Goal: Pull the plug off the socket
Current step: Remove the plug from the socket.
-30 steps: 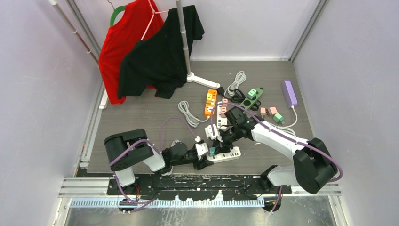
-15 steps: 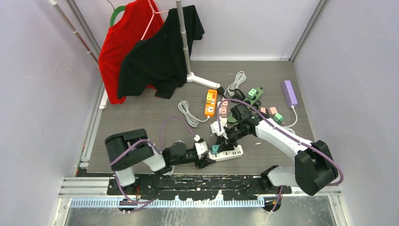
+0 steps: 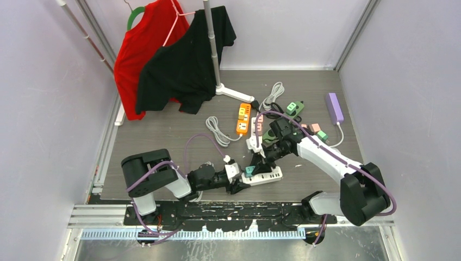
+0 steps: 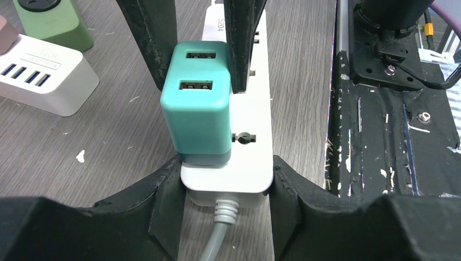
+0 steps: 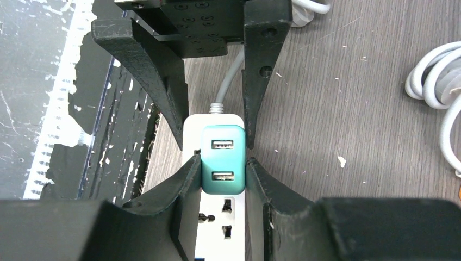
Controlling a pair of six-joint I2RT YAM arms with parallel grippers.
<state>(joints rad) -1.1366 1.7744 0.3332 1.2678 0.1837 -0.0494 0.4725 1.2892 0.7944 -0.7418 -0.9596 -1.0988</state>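
Step in hand: grip made, pull not yet done. Teal plug (image 5: 223,157) sat in the socket nearest the cord end of the white strip (image 4: 250,157), which lay on the table (image 3: 163,136) just ahead of the arm bases.

Right claw (image 5: 223,174) was narrow, pinched on the plug's two long sides, fingers stopping above the strip's face. Left claw (image 4: 225,179) was clamped across the strip's cord end, cord (image 4: 217,239) running out between its fingers, so it acted as the anchor.

No gap showed between plug and strip in either wrist view, so I judged it seated.

Next move: right claw pulls straight up along the pin axis, no twist, while the left holds the strip down. Risk: the smooth plug sides slip, or the strip lifts with it if the left grip gives.
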